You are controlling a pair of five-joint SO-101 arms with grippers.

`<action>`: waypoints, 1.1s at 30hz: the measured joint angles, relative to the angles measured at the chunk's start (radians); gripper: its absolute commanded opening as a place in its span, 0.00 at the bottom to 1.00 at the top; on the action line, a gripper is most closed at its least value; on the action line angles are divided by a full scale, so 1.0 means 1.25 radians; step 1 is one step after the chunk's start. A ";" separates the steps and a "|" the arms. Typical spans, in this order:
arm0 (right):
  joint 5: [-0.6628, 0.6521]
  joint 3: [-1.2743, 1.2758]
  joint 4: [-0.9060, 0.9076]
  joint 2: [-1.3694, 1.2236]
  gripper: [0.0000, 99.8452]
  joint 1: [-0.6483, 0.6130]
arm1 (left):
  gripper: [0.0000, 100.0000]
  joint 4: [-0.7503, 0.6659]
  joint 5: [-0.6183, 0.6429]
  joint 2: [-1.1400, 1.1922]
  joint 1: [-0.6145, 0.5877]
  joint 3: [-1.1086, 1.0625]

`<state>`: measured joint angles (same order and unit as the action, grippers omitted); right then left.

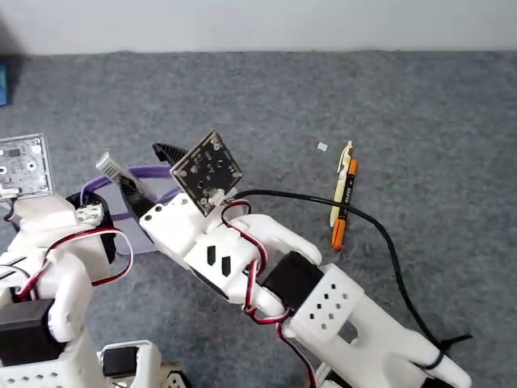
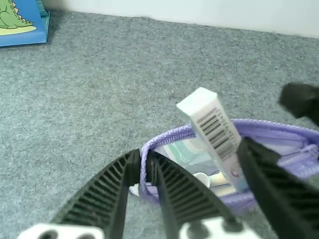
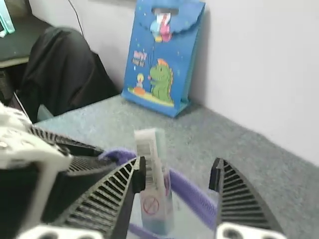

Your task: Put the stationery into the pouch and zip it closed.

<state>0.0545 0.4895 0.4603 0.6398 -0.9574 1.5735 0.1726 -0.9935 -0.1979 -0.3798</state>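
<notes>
**Item 1, pouch** (image 2: 279, 132): purple, zip undone, lying at the near left of the grey table (image 1: 266, 97). The left gripper (image 2: 144, 160) is clenching the pouch's rim between closed jaws. By my reading it is holding the mouth up and steady so things can be dropped in.

**Item 2, white barcoded box** (image 2: 209, 122): leaning in the pouch mouth, its lower end inside and its upper end poking out toward the far left. It is probably 1 of the stationery pieces, only partly seated.

**Item 3, right gripper** (image 3: 177, 172): hanging over the pouch with its jaws spread wide, 1 on each side of the box. 1 finger (image 3: 130, 181) is touching the box or sitting just beside it, and the other is standing well clear. Nothing is being gripped, and the box looks released.

**Item 4, 2 pens**: an orange pen (image 1: 346, 202) and a cream pen (image 1: 337, 202) are lying side by side, touching, well to the right of the pouch. Both are waiting outside it, so loading looks partly done and zipping is not yet due.

**Item 5, blue gift bag** (image 3: 162, 55): standing against the far wall, beyond the pouch.
</notes>
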 measured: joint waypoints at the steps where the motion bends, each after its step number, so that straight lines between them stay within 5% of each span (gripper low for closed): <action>1: 0.000 -0.004 0.004 0.001 0.16 0.000 | 0.01 0.000 0.000 0.000 0.000 0.000; 5: 0.000 -0.009 0.069 -0.016 0.09 0.004 | 0.01 0.000 0.000 0.000 0.000 0.000; 13: 0.000 -0.048 0.007 -0.129 0.13 0.071 | 0.01 -0.005 0.004 0.000 0.000 -0.001; 22: 0.000 -0.157 0.259 -0.018 0.16 0.093 | 0.01 -0.005 0.000 0.000 0.000 -0.004; 33: 0.006 -0.163 0.501 -0.009 0.15 0.444 | 0.01 -0.005 0.000 0.000 0.000 -0.005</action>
<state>0.0621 0.2854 1.0863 0.6291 -0.4020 1.5673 0.1726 -0.9935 -0.1979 -0.3859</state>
